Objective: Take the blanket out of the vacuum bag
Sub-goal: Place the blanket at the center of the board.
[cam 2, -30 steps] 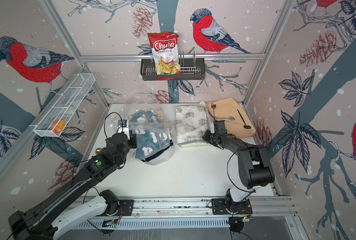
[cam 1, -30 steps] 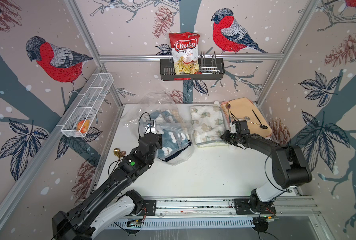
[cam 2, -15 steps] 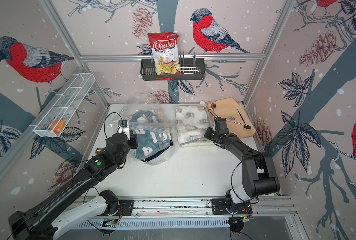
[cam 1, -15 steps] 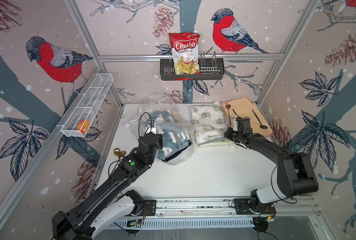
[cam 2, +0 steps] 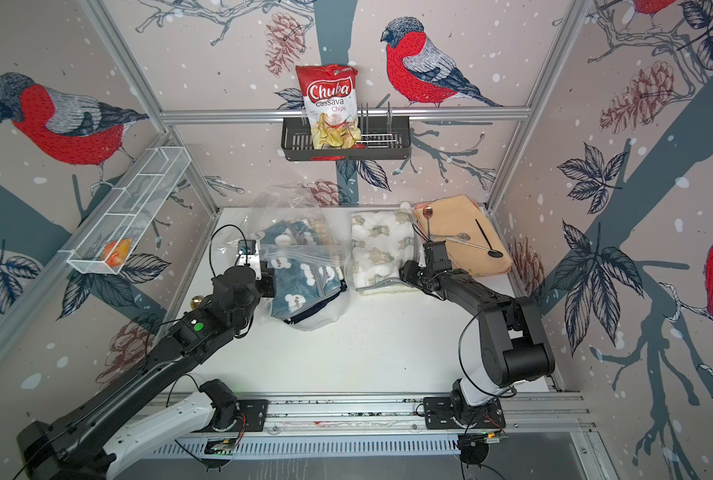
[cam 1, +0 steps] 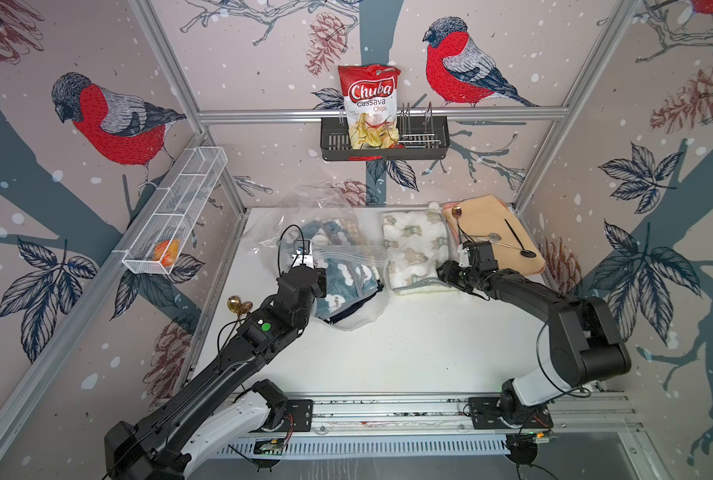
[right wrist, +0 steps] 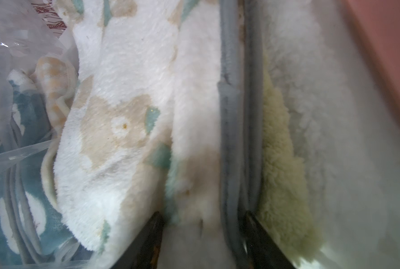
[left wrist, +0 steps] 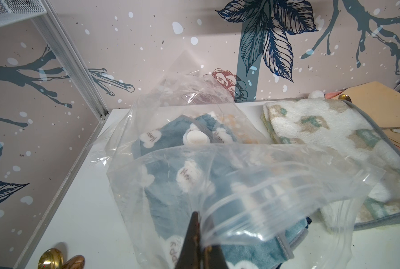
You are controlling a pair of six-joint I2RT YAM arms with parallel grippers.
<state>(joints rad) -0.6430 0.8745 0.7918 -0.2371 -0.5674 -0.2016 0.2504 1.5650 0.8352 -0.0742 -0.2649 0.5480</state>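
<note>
The vacuum bag [cam 1: 304, 208] lies at the rear left of the white table [cam 1: 388, 345], its clear plastic crumpled upward and hard to trace against the wall. Inside it sits a blue blanket [left wrist: 171, 209] with white clouds, the round white valve cap [left wrist: 196, 137] resting over it. A patch of orange-and-white fabric shows deeper in the bag, mostly hidden.

The left gripper [left wrist: 197, 242] is pinched together on the bag's ribbed mouth strip, holding that edge up off the blue blanket. In both top views its fingertips are hidden under the wrist.

Just beside the bag, on its right, a folded white blanket [cam 1: 413, 249] with tan bears lies outside the plastic, against a peach cloth [cam 1: 483, 216].

The right gripper [right wrist: 206, 216] is at the near edge of the white blanket with its fingers apart, the blanket's grey trim running between them. Whether either finger touches the trim cannot be told, since that wrist view is blurred and only the fingertips show.
</note>
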